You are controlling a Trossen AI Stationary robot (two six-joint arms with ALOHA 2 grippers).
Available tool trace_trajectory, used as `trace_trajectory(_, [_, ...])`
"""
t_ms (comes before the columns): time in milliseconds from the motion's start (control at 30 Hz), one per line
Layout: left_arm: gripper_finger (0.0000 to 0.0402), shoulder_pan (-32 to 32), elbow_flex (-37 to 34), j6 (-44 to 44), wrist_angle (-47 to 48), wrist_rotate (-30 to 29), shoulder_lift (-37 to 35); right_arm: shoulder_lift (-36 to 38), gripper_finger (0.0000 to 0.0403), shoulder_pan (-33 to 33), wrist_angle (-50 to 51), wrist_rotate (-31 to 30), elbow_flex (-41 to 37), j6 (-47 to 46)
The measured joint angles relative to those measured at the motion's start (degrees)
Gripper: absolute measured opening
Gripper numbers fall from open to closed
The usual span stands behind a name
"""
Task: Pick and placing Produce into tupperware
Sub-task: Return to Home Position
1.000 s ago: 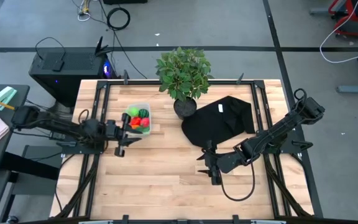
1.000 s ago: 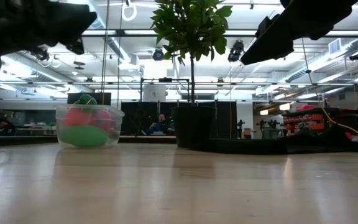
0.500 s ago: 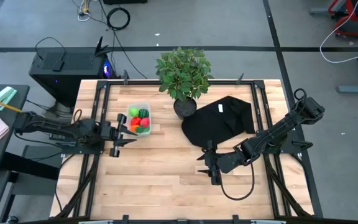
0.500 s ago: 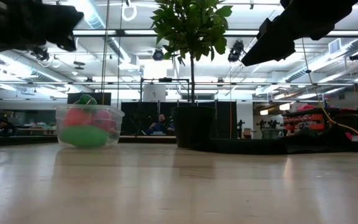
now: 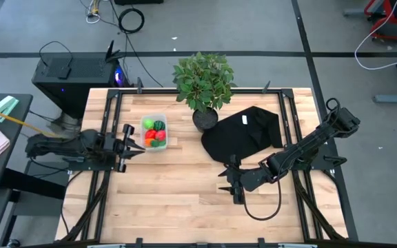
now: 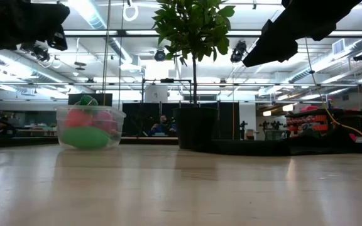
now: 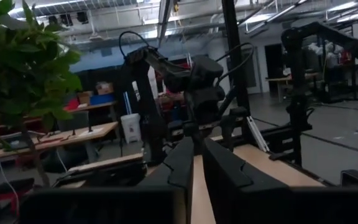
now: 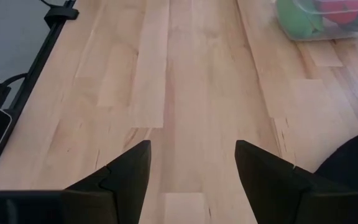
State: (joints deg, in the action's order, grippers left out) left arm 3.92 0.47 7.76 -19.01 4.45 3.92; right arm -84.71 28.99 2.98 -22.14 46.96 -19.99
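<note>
Wooden table (image 5: pixel 185 207); potted plant (image 5: pixel 202 81) and black cloth (image 5: pixel 243 138) at the far side. Right gripper (image 5: pixel 231 180): mid-table, fingers spread, empty, waiting. Left gripper (image 5: pixel 124 147): just beside the tupperware (image 5: pixel 153 115), fingers nearly together, empty. Produce (image 5: pixel 154 133): red, green and orange pieces, all inside that tub. Step, as judged: packing done, homing; the left arm's retreat must not clip the tub.
</note>
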Motion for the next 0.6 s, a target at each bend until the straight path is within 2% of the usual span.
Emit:
trace_trajectory(100, [0.0031, -0.02, 0.0, -0.58, 3.03, 2.38, -3.83, 0.0, 0.024, 0.0, 0.0, -0.58, 0.0, 0.12])
trace_trajectory(200, [0.002, -0.01, -0.02, -0.83, 4.17, 4.75, -3.75, 0.0, 0.024, 0.0, -0.02, -0.98, 0.0, 0.5])
trace_trajectory(367, [0.0007, 0.0, -0.02, -1.46, 6.07, 4.85, -3.67, 0.0, 0.024, 0.0, -0.02, -2.21, 0.0, 0.9])
trace_trajectory(500, [0.0011, 0.0, -0.02, -2.47, 6.38, 4.89, -3.67, 0.02, 0.0237, -0.39, -2.65, -5.43, -1.03, 4.08])
trace_trajectory(600, [0.0023, 0.0, -0.02, -3.46, 7.09, 4.89, -3.65, 0.02, 0.0215, -2.46, -6.02, -4.89, -3.19, 6.67])
